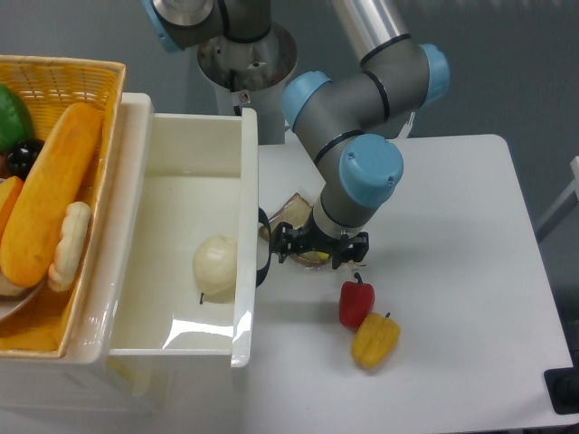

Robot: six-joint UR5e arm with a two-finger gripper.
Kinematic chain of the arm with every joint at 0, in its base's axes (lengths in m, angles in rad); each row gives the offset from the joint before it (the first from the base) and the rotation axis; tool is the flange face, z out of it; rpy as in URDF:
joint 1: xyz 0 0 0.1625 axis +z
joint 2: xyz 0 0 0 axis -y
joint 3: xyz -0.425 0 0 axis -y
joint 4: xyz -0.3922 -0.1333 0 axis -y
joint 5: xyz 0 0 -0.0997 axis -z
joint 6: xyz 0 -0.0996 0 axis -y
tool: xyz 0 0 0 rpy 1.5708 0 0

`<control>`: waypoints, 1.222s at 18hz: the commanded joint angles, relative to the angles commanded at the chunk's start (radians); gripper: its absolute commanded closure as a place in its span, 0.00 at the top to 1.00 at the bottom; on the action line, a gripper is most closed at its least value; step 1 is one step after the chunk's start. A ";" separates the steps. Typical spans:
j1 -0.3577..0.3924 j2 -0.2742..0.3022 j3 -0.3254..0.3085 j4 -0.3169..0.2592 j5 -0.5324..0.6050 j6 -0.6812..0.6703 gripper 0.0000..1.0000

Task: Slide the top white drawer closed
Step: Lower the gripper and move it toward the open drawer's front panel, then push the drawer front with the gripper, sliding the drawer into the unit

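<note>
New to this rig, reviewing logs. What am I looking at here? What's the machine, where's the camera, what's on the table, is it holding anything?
One fixed camera looks down on a white table. The grey and blue jointed machine is a robot arm; its two-finger gripper sits by the black handle of the top white drawer, which is pulled open. The gripper is open. A pale round fruit lies in the drawer. A red pepper and a yellow pepper lie on the table. A yellow wicker basket of toy food sits at left.
</note>
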 joint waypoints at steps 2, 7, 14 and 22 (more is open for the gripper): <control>0.000 0.000 -0.002 0.000 0.000 0.000 1.00; -0.006 0.005 0.000 0.000 -0.002 0.002 1.00; -0.011 0.014 0.000 -0.002 -0.040 0.002 1.00; -0.037 0.029 0.000 -0.015 -0.046 0.000 1.00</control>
